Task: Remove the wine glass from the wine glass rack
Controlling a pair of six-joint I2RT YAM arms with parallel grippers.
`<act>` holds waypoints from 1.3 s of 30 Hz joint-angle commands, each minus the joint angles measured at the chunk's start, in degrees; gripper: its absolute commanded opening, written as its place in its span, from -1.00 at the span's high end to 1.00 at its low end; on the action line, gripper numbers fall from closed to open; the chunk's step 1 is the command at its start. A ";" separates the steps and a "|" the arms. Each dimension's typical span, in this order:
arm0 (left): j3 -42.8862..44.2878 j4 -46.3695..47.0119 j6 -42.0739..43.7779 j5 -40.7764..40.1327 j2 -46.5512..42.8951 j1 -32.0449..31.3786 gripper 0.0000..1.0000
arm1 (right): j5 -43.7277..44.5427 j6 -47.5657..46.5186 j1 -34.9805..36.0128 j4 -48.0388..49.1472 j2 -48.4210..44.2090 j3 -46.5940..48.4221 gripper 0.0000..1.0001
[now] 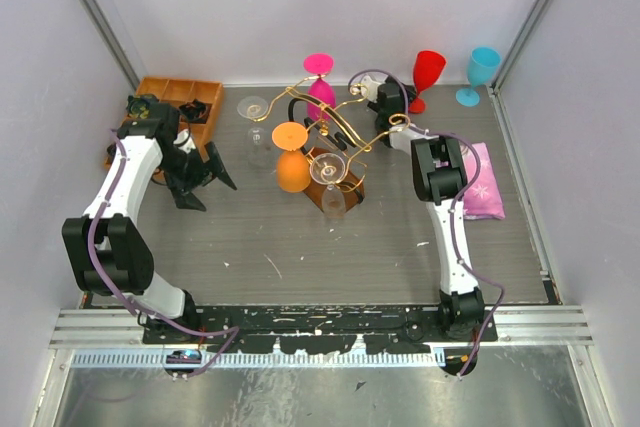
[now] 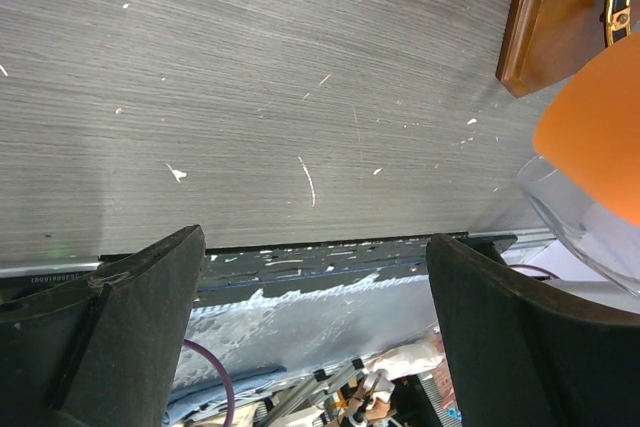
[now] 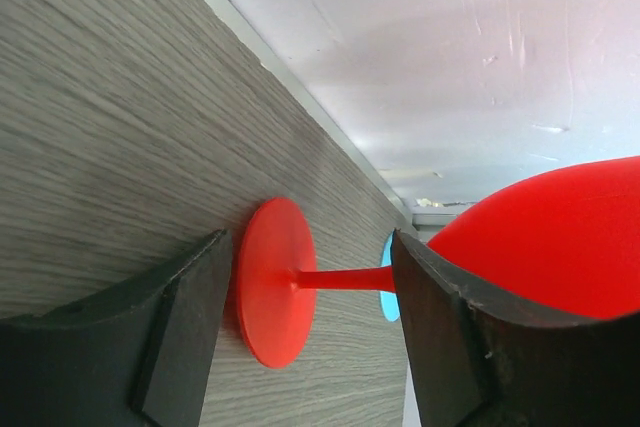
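The gold wire wine glass rack (image 1: 335, 127) stands mid-table on its dark wooden base (image 1: 345, 187). An orange glass (image 1: 292, 162), a pink glass (image 1: 320, 87) and clear glasses (image 1: 330, 179) hang on it. A red wine glass (image 1: 428, 72) stands on the table behind the rack's right side. My right gripper (image 1: 403, 100) is open right next to it. In the right wrist view the red foot (image 3: 270, 292) and stem (image 3: 340, 277) show between the open fingers (image 3: 190, 327), untouched. My left gripper (image 1: 205, 185) is open and empty left of the rack; its view shows the orange glass (image 2: 600, 137).
A blue glass (image 1: 481, 72) stands at the back right beside the red one. A compartmented wooden tray (image 1: 175, 107) sits at the back left. A pink cloth (image 1: 482, 182) lies to the right of the right arm. Walls close the table on three sides.
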 commanded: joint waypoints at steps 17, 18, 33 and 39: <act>-1.05 1.23 0.67 3.68 -2.85 0.65 -0.98 | -5.95 13.80 2.34 -23.11 -9.28 -7.91 -0.44; -0.97 1.16 0.67 3.74 -3.03 0.67 -0.98 | -6.32 14.57 2.38 -24.04 -10.21 -8.70 -0.44; -0.67 0.47 0.40 4.72 -4.59 0.66 -0.98 | -20.95 31.95 0.81 -57.26 -19.17 -7.97 -0.47; -1.79 0.44 0.25 3.16 -5.73 0.65 -0.98 | -28.32 36.66 -2.12 -62.46 -22.16 -11.59 -0.49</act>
